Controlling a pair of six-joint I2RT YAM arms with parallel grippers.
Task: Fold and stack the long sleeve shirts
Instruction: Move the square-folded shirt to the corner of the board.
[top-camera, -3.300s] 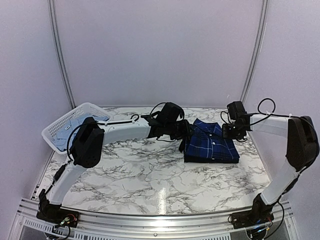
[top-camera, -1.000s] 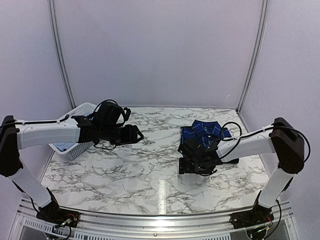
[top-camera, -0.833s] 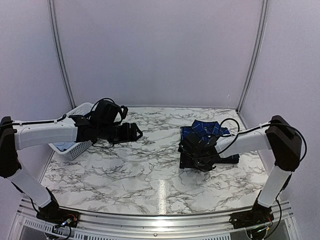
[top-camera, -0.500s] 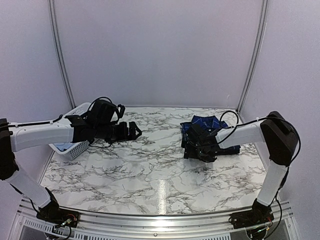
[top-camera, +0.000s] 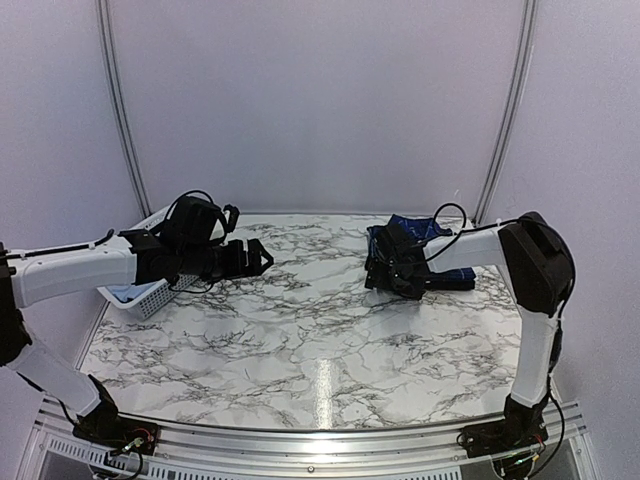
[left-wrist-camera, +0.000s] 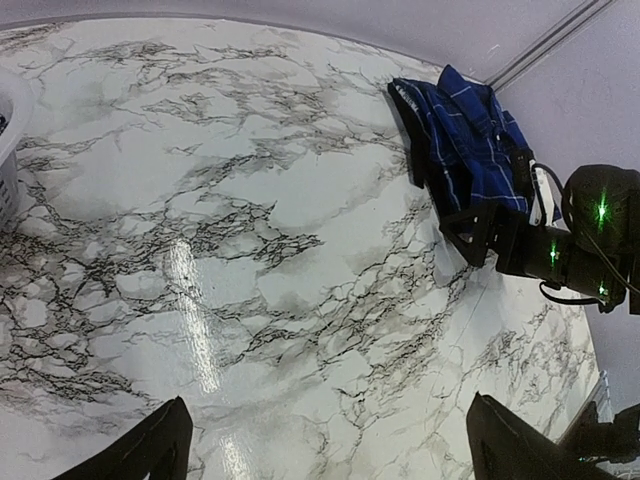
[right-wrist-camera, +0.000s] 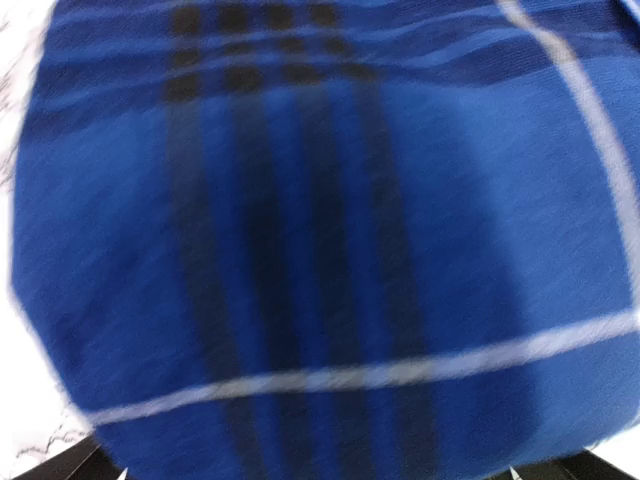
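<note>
The folded blue-and-navy plaid shirt (top-camera: 422, 232) lies at the back right of the marble table (top-camera: 300, 340). My right gripper (top-camera: 385, 272) presses against its near left edge. In the right wrist view the plaid cloth (right-wrist-camera: 330, 220) fills the frame, blurred, and the right gripper (right-wrist-camera: 325, 470) is open with only its dark tips in the bottom corners. My left gripper (top-camera: 258, 258) hovers open over bare table at the left, in front of the basket. In the left wrist view the left gripper (left-wrist-camera: 335, 450) has nothing between its fingers and the plaid shirt (left-wrist-camera: 465, 140) lies far ahead.
A white lattice basket (top-camera: 140, 295) stands at the left edge under the left arm, with a patch of pale blue (top-camera: 117, 293) inside it. The basket rim (left-wrist-camera: 8, 150) shows at the left of the left wrist view. Walls close off the back and sides.
My right gripper has pushed the plaid shirt away toward the back right corner. The left arm has drawn back toward the basket and its jaws have opened wider.
</note>
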